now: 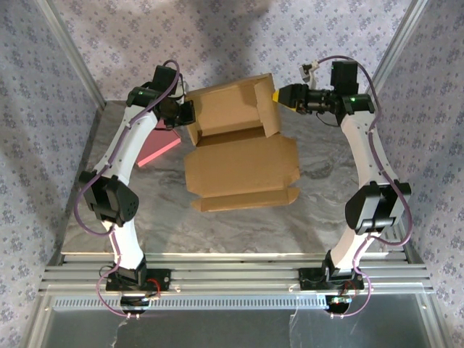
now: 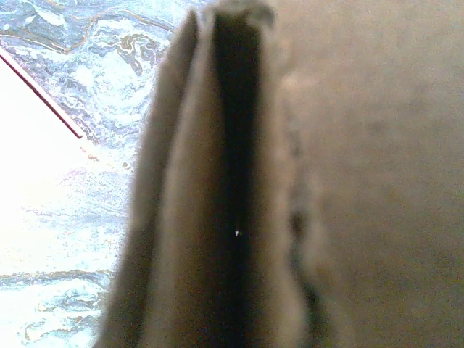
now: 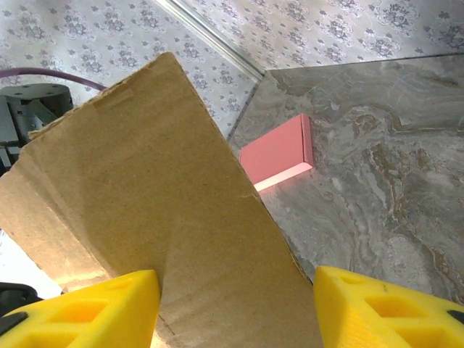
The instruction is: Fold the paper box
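Cardboard looks light, stiff and easily creased; I'd grip it by the flap edges. Top view: the paper box (image 1: 243, 163) lies mid table (image 1: 326, 210), its far half raised between the left gripper (image 1: 187, 112) and the right gripper (image 1: 278, 96). Left wrist: jaws pinched shut, seemingly on the doubled left wall. Right wrist: yellow jaws wide, a flap between them, unclamped.

White arms (image 1: 366, 156) with black joints, purple cables (image 1: 81, 210), yellow fingers (image 3: 377, 312).

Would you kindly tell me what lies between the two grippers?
The raised far part of the paper box lies between the left gripper and the right gripper, as the top external view shows.
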You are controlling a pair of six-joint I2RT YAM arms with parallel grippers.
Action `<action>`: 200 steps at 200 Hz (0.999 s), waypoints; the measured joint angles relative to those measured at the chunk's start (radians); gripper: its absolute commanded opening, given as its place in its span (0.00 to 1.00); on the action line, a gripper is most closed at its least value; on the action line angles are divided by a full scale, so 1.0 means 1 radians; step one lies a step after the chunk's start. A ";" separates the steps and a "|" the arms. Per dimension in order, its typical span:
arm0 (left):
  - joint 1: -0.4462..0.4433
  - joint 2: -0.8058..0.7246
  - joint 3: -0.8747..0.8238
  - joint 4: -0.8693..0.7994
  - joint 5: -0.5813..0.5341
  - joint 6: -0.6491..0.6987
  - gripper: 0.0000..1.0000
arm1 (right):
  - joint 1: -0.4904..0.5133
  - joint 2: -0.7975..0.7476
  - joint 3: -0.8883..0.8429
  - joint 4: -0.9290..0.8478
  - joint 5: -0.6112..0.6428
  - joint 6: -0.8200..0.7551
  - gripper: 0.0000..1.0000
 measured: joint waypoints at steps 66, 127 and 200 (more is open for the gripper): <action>0.000 0.000 0.000 0.000 0.002 0.000 0.00 | 0.017 -0.003 0.037 -0.039 0.024 -0.039 0.69; 0.000 0.000 0.000 0.000 0.015 -0.002 0.00 | 0.024 -0.007 0.057 -0.062 0.024 -0.063 0.75; 0.000 0.000 0.000 0.000 0.019 -0.003 0.00 | 0.028 -0.008 0.058 -0.062 -0.011 -0.055 0.78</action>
